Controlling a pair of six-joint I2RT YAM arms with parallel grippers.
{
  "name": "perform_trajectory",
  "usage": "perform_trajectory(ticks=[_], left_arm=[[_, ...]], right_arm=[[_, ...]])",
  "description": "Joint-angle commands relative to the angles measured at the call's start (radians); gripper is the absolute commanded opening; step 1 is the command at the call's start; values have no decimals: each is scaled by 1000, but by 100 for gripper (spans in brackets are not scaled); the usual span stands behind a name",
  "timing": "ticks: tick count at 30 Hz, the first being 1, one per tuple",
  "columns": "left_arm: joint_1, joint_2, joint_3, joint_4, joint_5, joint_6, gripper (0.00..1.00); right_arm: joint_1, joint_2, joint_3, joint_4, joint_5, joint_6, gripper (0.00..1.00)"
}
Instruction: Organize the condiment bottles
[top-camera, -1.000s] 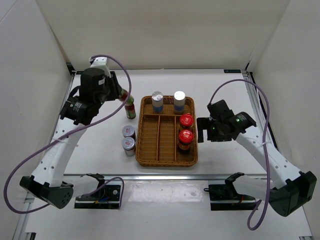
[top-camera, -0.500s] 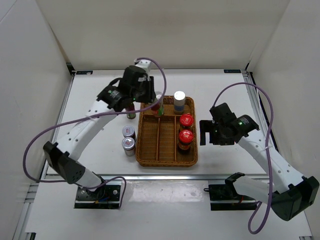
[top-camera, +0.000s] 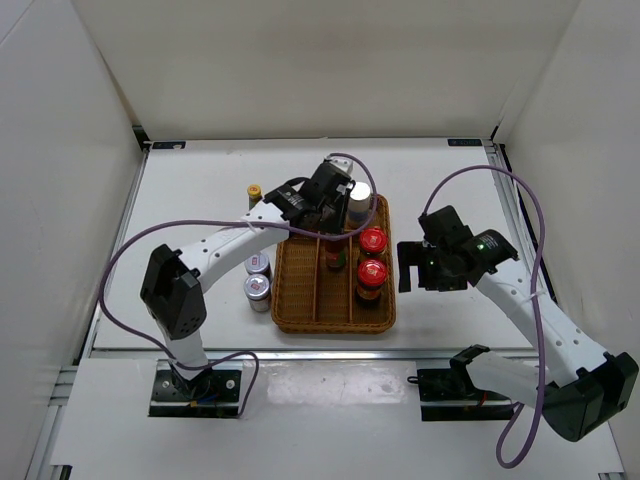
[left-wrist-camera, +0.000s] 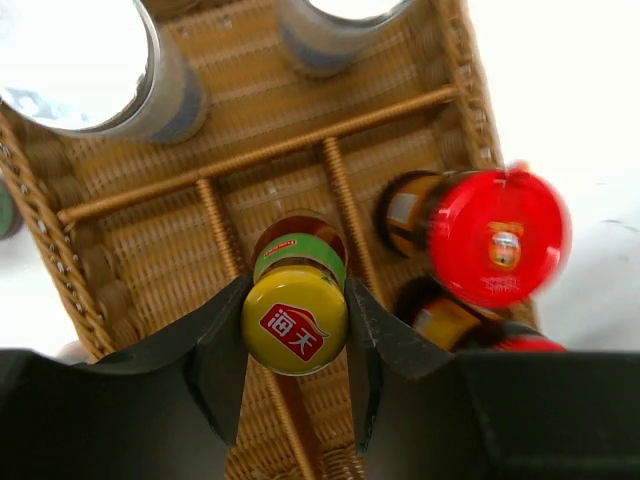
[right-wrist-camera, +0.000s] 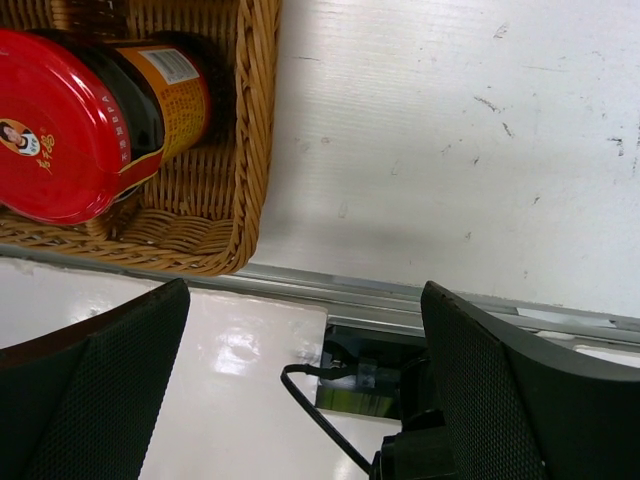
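grip: left gripper (left-wrist-camera: 295, 345) pinches the yellow-capped bottle (left-wrist-camera: 294, 315) at its cap, above the middle slot of the wicker tray (left-wrist-camera: 62, 255) | right gripper (right-wrist-camera: 305, 380) spread, empty | do: you lower it upright between the dividers (left-wrist-camera: 345, 215), clear of the red-capped jar (left-wrist-camera: 495, 235)

Top cam overhead; wrist cams close, downward — shared: wicker tray (top-camera: 330, 326)

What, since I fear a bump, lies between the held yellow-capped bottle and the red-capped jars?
Only a wicker divider, shown in the left wrist view, separates the yellow-capped bottle in the left gripper from the red-capped jars.
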Motion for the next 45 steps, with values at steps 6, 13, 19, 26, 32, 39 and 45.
perform_trajectory(ticks=[6, 13, 19, 26, 32, 39, 45], left_arm=[[-6, 16, 39, 93, -80, -29, 47], [-6, -88, 120, 59, -146, 46, 100], [82, -234, 177, 59, -259, 76, 100], [295, -300, -120, 139, -217, 22, 100], [393, -253, -223, 329, -89, -1, 100], [435, -102, -194, 329, -94, -1, 100], [458, -68, -176, 329, -75, -1, 69]], right_arm=[[-3, 13, 2, -8, -48, -44, 100], [-3, 33, 2, -8, -48, -44, 100], [-3, 53, 2, -8, -48, -44, 100], [-3, 64, 2, 1, -84, -64, 100], [-3, 82, 2, 20, -155, -100, 100], [-3, 104, -7, 29, -230, -130, 100], [-3, 104, -7, 29, -255, -140, 100]])
